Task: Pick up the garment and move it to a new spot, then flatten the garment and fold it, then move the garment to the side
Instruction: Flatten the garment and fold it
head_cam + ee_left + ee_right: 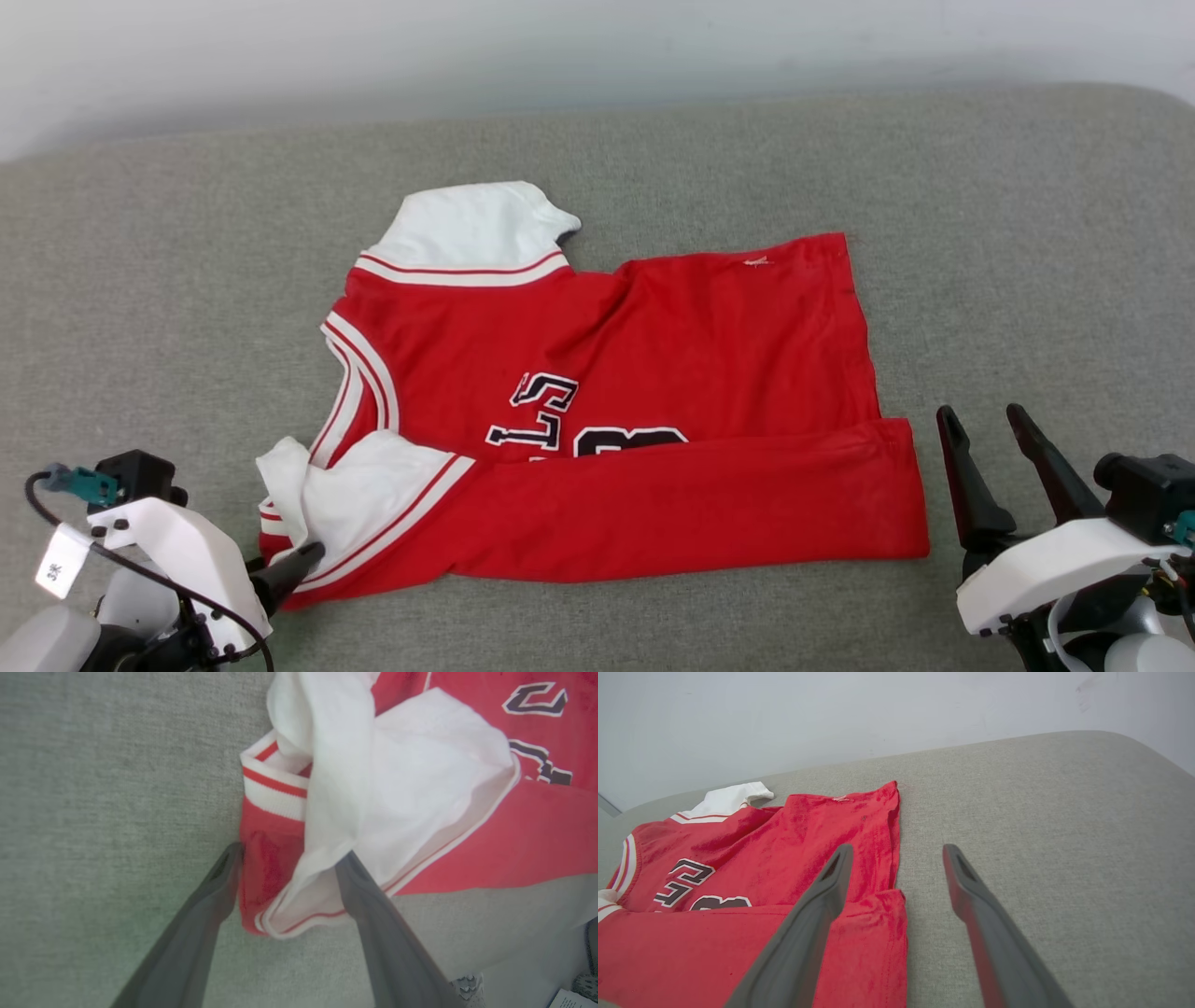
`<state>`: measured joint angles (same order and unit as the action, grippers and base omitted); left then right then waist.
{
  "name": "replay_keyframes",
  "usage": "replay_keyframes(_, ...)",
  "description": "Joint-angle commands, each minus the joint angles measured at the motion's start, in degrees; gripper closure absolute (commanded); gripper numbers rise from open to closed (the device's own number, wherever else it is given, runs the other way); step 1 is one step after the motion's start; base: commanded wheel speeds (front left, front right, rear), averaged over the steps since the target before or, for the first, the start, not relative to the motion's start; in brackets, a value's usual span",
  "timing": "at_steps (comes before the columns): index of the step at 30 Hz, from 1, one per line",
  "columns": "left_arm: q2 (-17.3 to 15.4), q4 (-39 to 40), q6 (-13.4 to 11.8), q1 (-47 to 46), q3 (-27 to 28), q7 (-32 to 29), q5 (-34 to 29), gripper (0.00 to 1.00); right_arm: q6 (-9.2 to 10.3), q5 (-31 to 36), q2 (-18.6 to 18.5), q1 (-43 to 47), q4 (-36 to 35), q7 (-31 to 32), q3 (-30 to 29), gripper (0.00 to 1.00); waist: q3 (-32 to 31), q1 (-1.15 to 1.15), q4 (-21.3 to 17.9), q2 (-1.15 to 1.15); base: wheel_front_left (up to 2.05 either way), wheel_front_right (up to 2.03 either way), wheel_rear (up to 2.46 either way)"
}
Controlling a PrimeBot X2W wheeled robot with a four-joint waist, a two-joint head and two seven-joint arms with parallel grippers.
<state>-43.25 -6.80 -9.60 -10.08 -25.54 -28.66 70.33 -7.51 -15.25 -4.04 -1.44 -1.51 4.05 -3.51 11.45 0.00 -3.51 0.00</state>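
The garment [653, 373], a red jersey with white sleeves and black lettering, lies flat on the grey cushion [1027, 233]. Its near long edge is folded up over the lettering. My left gripper [290, 856] is open, its two fingers astride the garment's [420, 788] near-left corner where the white sleeve bunches; one dark finger [289, 567] touches that corner in the head view. My right gripper [980, 415] stands open just off the garment's right edge with nothing between its fingers. In the right wrist view that gripper [897, 849] hovers beside the hem of the garment [808, 840].
A pale wall [597, 47] runs behind the cushion. The cushion's far right corner [1148, 751] is rounded. Past its near edge, floor and a scrap of paper [572, 998] show. Bare grey fabric lies on all sides of the garment.
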Motion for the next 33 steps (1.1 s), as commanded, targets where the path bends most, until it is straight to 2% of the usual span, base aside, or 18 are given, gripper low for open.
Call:
replay_keyframes(1, 0.59, -1.21, 0.28, -0.04, -0.46, -0.52, 0.34, 0.0, 0.05, -0.42, 0.35, -0.97, -0.09, -0.07, -0.12, 0.0, 1.34, 0.0, -0.79, 0.0, 0.0, 0.0, 0.0)
replay_keyframes(4, 2.05, -3.65, 0.41, -0.07, -1.84, -2.26, 0.98, 0.0, 0.05, -0.7, 0.46, -1.37, 0.21, 0.0, -0.47, 0.0, 2.41, 0.0, -1.27, 0.0, 0.0, 0.0, 0.0)
replay_keyframes(5, 2.63, -4.27, 0.54, -0.07, -2.24, -2.68, 1.38, 0.51, 0.05, -1.12, 0.5, -1.56, 0.37, 0.27, -0.65, 0.0, 2.63, 0.0, -1.34, 0.0, 0.0, 0.0, 0.0)
replay_keyframes(6, 3.42, -4.66, 0.91, -0.07, -2.57, -2.92, 1.66, 0.73, 0.04, -1.32, 0.54, -1.76, 0.34, 0.36, -0.78, 0.0, 2.81, 0.0, -1.4, 0.0, 0.0, 0.0, 0.0)
replay_keyframes(7, 4.04, -4.94, 1.32, -0.03, -2.85, -3.03, 1.9, 1.0, 0.05, -1.81, 0.57, -1.83, 0.42, 0.8, -1.12, 0.0, 2.95, 0.0, -1.43, 0.0, 0.0, 0.0, 0.0)
replay_keyframes(11, 5.32, -5.4, 3.52, -0.77, -2.65, -1.4, 1.93, 1.0, 0.04, -3.6, -0.07, -1.84, 0.19, 3.52, -2.44, 0.0, 3.12, 0.0, -1.09, 0.0, 0.0, 0.0, 0.0)
replay_keyframes(12, 4.76, -5.26, 4.84, -1.94, -1.65, 1.33, 0.53, 1.0, 0.05, -4.7, -0.79, -1.58, -0.1, 7.13, -3.78, 0.0, 2.5, 0.0, -0.5, 0.0, 0.0, 0.0, 0.0)
replay_keyframes(14, 3.71, -4.84, 5.31, -2.3, -1.13, 2.76, -0.42, 1.0, 0.05, -4.98, -1.64, -1.11, -0.1, 11.38, -4.41, 0.0, 1.96, 0.0, -0.15, 0.0, 0.0, 0.0, 0.0)
replay_keyframes(18, 1.96, -2.3, 4.44, -2.49, -0.14, 4.95, -2.51, 1.0, 0.04, -5.37, -3.75, -0.34, -0.39, 23.52, -4.03, 0.0, 0.98, 0.0, 0.72, 0.0, 0.0, 0.0, 0.0)
replay_keyframes(19, 1.96, -2.3, 4.44, -2.49, -0.14, 4.95, -2.51, 1.0, 0.04, -5.37, -3.75, -0.34, -0.39, 23.52, -4.03, 0.0, 0.98, 0.0, 0.72, 0.0, 0.0, 0.0, 0.0)
replay_keyframes(20, 1.42, 0.02, 3.45, -2.16, -0.03, 5.37, -3.28, 1.0, 0.04, -5.91, -4.58, -0.04, -1.04, 28.94, -3.43, 0.0, 0.9, 0.0, 1.27, 0.0, 0.0, 0.0, 0.0)
replay_keyframes(22, 0.9, 2.0, 2.65, -1.77, -0.03, 5.64, -3.97, 1.0, 0.05, -6.28, -5.05, -0.22, -1.84, 33.11, -2.4, 0.0, 1.19, 0.0, 1.81, 0.0, 0.0, 0.0, 0.0)
replay_keyframes(27, 0.43, 5.34, 1.51, -1.81, 0.04, 6.21, -5.07, 1.0, 0.05, -6.29, -5.74, -2.56, -1.25, 36.87, 0.17, 0.0, 2.71, 0.0, 2.65, 0.0, 0.0, 0.0, 0.0)
replay_keyframes(33, 1.08, 7.4, 1.07, -2.87, -0.61, 6.23, -5.92, 1.0, 0.04, -8.18, -4.85, -5.41, 4.99, 38.31, 5.06, 0.0, 5.01, 0.0, 3.74, 0.0, 0.0, 0.0, 0.0)
